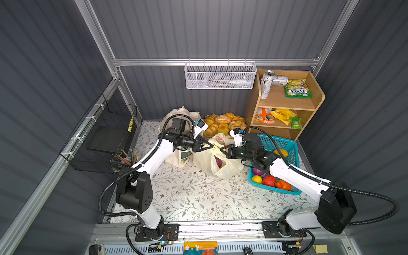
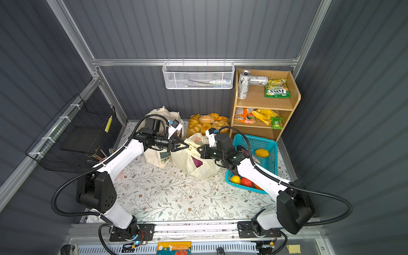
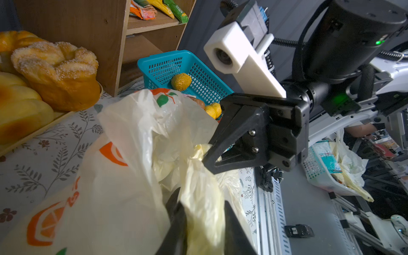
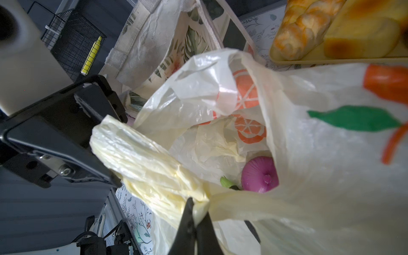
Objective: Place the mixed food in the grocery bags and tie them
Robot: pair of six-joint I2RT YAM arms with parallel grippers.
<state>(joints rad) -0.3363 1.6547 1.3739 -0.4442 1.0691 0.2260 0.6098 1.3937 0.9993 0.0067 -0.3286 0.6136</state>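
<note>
Plastic bag first: thin and cream-yellow, it sits at the middle of the flowered table in both top views. It is printed with orange slices and a green leaf, with no lettering that I can read. A purple onion lies inside, with something green beside it (too little shows to name it). My left pincer is closing on a bunched handle of the bag. My right pincer is pressed together on the other end of that bunch, where a second strand joins. The two tips nearly meet above the bag's mouth.

The only writing I can read is "FOX'S", on a green packet atop the wooden shelf at two o'clock from the bag (upside down from above). A black-and-white can stands beside it, its print too small to read. The snack packets one shelf down are illegible too.

At eleven o'clock the canvas tote, with its dark green leaf print, stands just beside the bag, partly behind my left arm. At twelve lie bread rolls. At three to four the turquoise basket holds toy produce, and my right arm crosses over it.
</note>
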